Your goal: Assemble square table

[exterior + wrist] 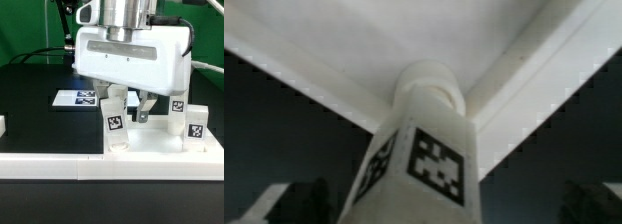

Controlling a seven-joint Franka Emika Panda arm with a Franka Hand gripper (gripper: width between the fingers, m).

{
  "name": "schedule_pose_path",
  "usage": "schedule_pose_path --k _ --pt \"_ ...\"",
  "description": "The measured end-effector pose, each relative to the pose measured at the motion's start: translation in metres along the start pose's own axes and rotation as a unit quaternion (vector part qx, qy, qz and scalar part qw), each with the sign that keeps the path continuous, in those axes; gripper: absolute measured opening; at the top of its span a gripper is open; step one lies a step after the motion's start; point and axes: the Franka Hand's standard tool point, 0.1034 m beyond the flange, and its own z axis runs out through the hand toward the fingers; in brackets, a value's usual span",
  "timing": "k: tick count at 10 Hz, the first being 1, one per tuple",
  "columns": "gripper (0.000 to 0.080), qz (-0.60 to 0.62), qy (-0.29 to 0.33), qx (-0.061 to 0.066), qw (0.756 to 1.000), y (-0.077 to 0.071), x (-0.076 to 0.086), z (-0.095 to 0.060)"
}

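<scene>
The white square table top [150,152] lies flat near the front. A tagged white leg [114,122] stands upright at its corner on the exterior view's left. My gripper [124,108] hangs straight over this leg, jaws spread wide, with the leg between the fingers and nearer one of them. In the wrist view the leg [423,140] runs up the middle to a corner of the top [367,40], and the dark fingers [281,203] stand apart from it on both sides. Two more legs [178,113] [196,122] stand upright on the top at the exterior view's right.
The marker board [78,98] lies on the black table behind the top. A long white border rail [40,172] runs along the front. A small white piece [2,125] shows at the exterior view's left edge. Cables hang at the back.
</scene>
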Motion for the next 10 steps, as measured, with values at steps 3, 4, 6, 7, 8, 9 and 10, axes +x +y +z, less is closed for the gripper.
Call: schedule_pose_path --k 3,4,6,7,8,9,10 --pt "0.0649 -0.111 0.001 0.000 0.994 0.002 0.002 -0.001" --pt "0.0649 -0.155 -0.012 0.025 0.988 0.006 0.005 -0.009" --pt "0.0649 -0.289 -0.027 0.060 0.955 0.010 0.011 -0.023" --pt "0.0649 -0.297 -0.030 0.065 0.952 0.005 0.007 -0.024" --pt "0.0649 -0.309 -0.029 0.063 0.949 0.007 0.008 -0.023" --pt "0.0649 -0.304 -0.029 0.063 0.950 0.008 0.008 -0.023" --pt "0.0649 -0.304 -0.029 0.062 0.950 0.008 0.008 -0.022"
